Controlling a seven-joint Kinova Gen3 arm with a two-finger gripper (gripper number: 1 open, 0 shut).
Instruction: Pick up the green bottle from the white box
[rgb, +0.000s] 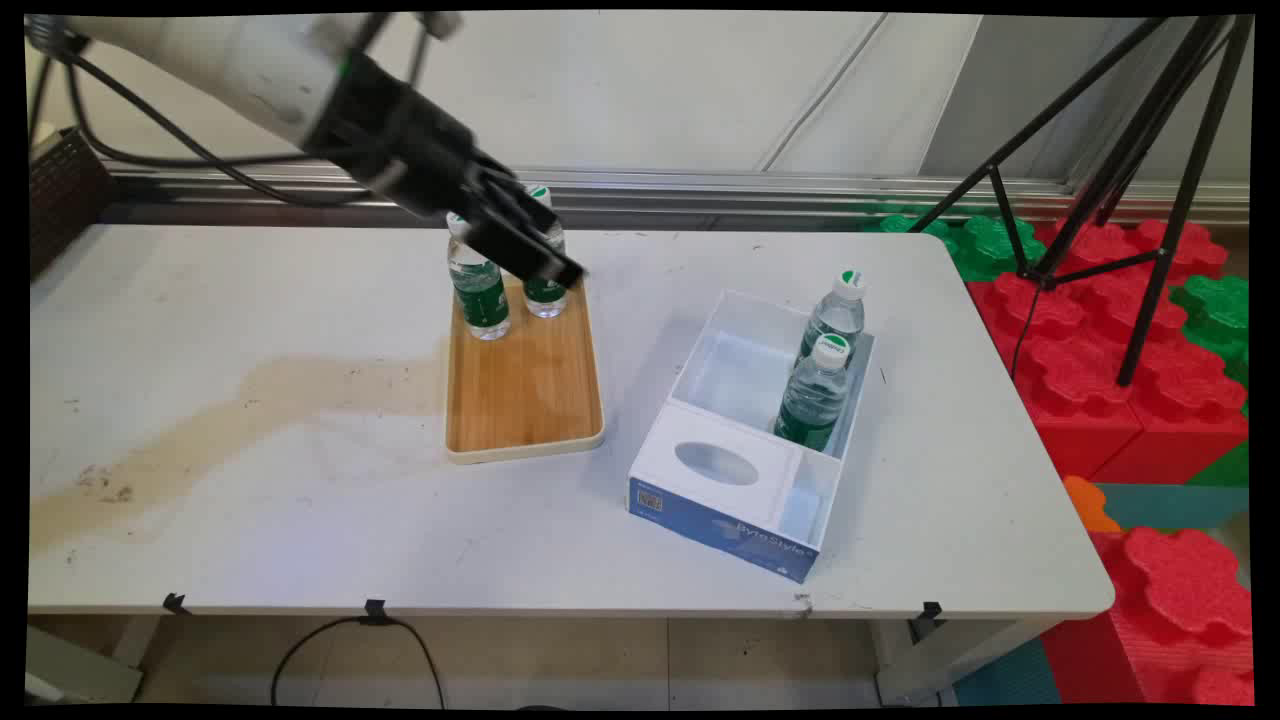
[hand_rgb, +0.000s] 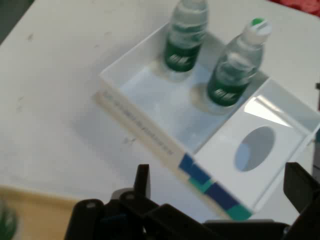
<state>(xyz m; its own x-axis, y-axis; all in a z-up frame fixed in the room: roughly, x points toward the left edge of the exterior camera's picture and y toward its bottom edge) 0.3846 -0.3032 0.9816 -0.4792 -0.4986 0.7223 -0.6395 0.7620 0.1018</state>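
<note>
My gripper hangs open over the far end of a wooden tray, with nothing between its fingers. It is in front of two green-labelled water bottles standing there: one to its left, the other partly hidden behind it. In the hand view the gripper looks toward a white box that holds two more bottles. The main view shows this box right of the tray, its bottles along the right wall.
The box's near part has a white cover with an oval hole. My arm's brownish shadow falls over the white table on the left. A black tripod and red and green foam blocks stand off the right edge.
</note>
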